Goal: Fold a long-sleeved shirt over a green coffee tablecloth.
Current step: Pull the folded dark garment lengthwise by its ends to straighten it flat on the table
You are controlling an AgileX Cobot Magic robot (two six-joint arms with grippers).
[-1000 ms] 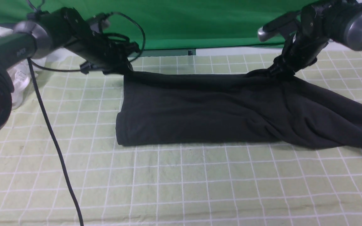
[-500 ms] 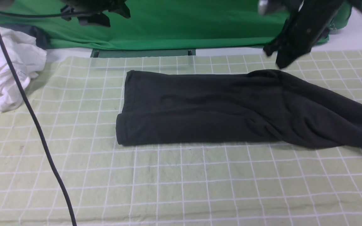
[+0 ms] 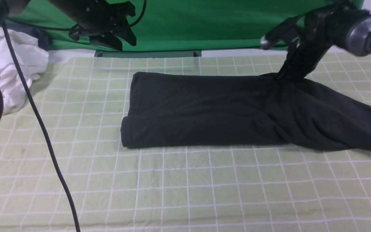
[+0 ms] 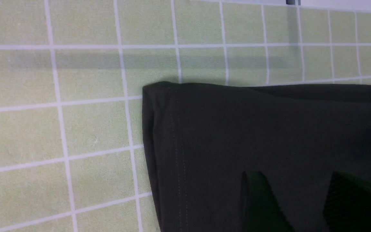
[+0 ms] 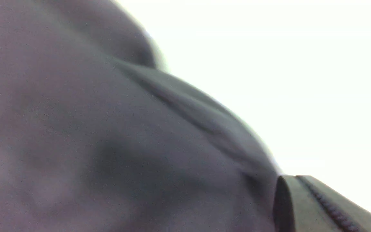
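While the right gripper [image 3: 283, 76] pinches shut on the long-sleeved shirt [image 3: 211, 109] just beneath it, the left gripper [image 3: 124, 37] hangs empty, jaws apart. Below it lies the shirt's corner.

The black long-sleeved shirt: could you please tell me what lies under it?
Under the folded black cotton long-sleeved shirt lies the pale yellow-green tablecloth with white grid lines, showing around it. The part beneath is covered; anything else there cannot be seen.

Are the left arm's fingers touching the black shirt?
Apart. The front view shows the left fingers hanging high against the green backdrop, well above the black shirt lying on the tablecloth.
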